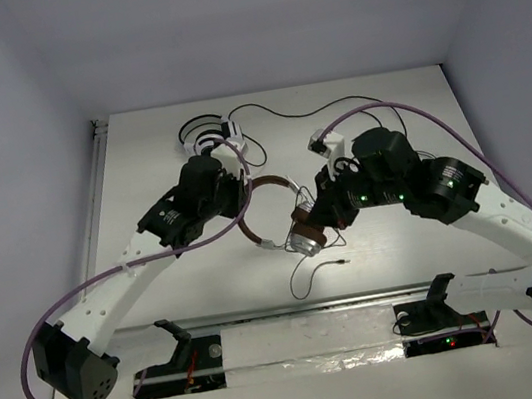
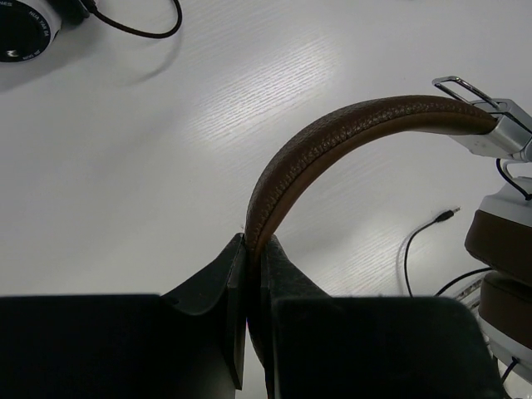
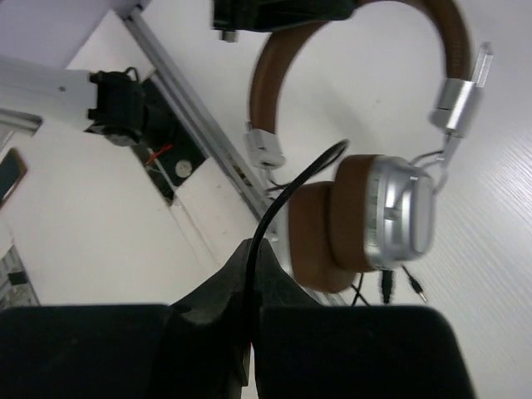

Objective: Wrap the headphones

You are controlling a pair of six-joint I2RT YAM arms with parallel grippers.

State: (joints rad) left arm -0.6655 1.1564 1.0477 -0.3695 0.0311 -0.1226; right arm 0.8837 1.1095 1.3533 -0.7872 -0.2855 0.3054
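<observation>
— Where are the headphones (image 1: 302, 236)?
— Centre of the top view, between both arms. The left gripper (image 2: 253, 249) is clamped on the brown headband (image 2: 332, 137). The right gripper (image 3: 252, 253) pinches the thin dark cable (image 3: 291, 187) (its plug (image 1: 343, 262) lies on the bench (image 1: 415, 247)).
— Further back?
— White-and-black headphones (image 1: 203, 136), upper centre.

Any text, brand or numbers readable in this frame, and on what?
Nothing reads clearly.
Lettering around the rim of the white-and-black ear cup: too blurred to read.
Pale sticker on the left arm: too small to read.
</observation>
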